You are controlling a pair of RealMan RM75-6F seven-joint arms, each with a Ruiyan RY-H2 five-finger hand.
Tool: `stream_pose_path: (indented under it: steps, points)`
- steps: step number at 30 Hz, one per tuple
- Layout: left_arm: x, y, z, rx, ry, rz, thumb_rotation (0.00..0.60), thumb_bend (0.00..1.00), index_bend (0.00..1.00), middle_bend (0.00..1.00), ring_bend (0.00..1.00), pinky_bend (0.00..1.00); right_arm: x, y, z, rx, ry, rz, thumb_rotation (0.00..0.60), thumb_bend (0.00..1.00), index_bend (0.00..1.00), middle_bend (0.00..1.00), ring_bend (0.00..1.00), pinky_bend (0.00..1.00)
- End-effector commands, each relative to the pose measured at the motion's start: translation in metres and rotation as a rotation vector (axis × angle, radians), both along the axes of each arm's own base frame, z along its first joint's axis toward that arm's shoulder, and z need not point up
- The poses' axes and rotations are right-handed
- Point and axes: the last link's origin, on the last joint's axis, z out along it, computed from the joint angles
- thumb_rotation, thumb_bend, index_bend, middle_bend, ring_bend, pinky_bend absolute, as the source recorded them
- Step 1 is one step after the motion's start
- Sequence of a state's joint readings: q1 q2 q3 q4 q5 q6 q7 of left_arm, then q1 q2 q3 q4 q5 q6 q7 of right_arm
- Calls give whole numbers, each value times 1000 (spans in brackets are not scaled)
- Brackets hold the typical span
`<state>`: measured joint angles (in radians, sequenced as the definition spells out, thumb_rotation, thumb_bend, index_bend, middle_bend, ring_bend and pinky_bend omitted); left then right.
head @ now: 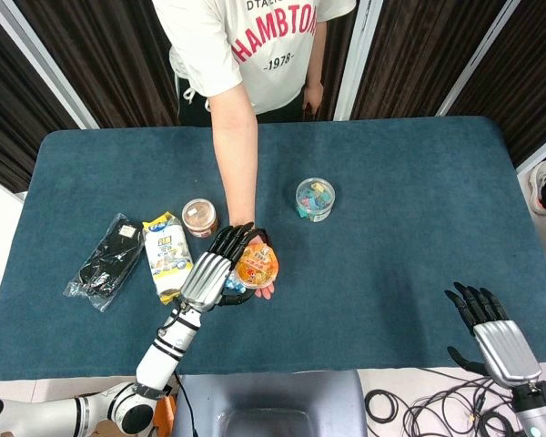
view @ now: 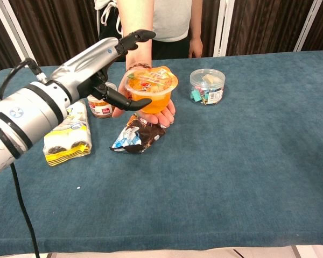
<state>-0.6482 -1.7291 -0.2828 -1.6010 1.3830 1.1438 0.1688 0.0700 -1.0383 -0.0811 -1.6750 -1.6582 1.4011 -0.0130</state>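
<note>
Left hand (head: 211,271): fingers spread, holding nothing, reaching toward the orange jelly cup (head: 256,264).

Head view. The jelly cup rests on the person's palm (head: 262,284), which is held above the blue table (head: 419,228). All places below are taken from the cup.
- Left hand: just beside the cup on its left, fingertips level with the rim; whether they touch cannot be told here.
- Small brown-lidded tub (head: 199,218): up and to the left, near.
- Yellow snack packet (head: 166,256): further left, lying lengthwise toward the robot.
- Black packet in clear wrap (head: 106,261): left again, well apart.
- Clear tub of small coloured items (head: 315,198): up and to the right, apart.
- Right hand (head: 488,332): far to the right at the near table edge, fingers apart, holding nothing. The left hand is much the nearer.

Chest view. 
- Left hand (view: 110,70): thumb below and fingers above, forming an open bracket around the left side of the jelly cup (view: 151,91). The cup lies straight ahead of the palm, upright, foil lid up. The thumb tip is at or just short of the cup wall; contact is uncertain.
- Person's palm (view: 161,115): cupped beneath.
- Dark snack wrapper (view: 137,135): on the table just below the cup.
- Clear tub (view: 207,86): to the right.
- Yellow snack packet (view: 70,134): to the left.
</note>
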Motion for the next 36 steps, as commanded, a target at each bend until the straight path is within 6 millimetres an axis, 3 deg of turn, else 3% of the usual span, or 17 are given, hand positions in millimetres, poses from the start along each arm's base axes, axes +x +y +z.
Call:
stream_pose_path:
  steps: [1, 9, 13, 17, 21, 26, 31, 36]
  points:
    - [0, -1, 0, -3, -3, -3, 600, 278, 0, 0, 0, 38, 0, 0, 0, 0, 0, 1, 600, 211, 0, 0, 0, 0]
    - [-1, 0, -12, -29, 12, 13, 600, 278, 0, 0, 7, 67, -2, 2, 7, -13, -15, -1, 600, 211, 0, 0, 0, 0]
    - [-1, 1, -17, -32, 24, 15, 600, 277, 20, 18, 96, 135, -2, 3, 10, -18, -24, 1, 600, 211, 0, 0, 0, 0]
    - [0, 2, -21, -37, 16, 18, 600, 277, 151, 114, 220, 210, -3, 4, 11, -17, -26, 2, 600, 211, 0, 0, 0, 0]
    - [2, 2, -22, -16, -12, 0, 600, 280, 365, 315, 403, 398, -3, 4, 12, -20, -29, 1, 600, 211, 0, 0, 0, 0]
    - [2, 1, -21, 11, -38, -14, 600, 287, 522, 486, 526, 549, -3, 3, 11, -16, -27, -1, 600, 211, 0, 0, 0, 0]
    - [6, -2, -5, 86, -64, -70, 600, 301, 610, 577, 600, 632, -3, 3, 9, -16, -23, 0, 600, 211, 0, 0, 0, 0]
    - [5, -9, 37, 203, -37, -135, 600, 299, 618, 588, 614, 646, -2, 3, 9, -15, -21, 0, 600, 211, 0, 0, 0, 0]
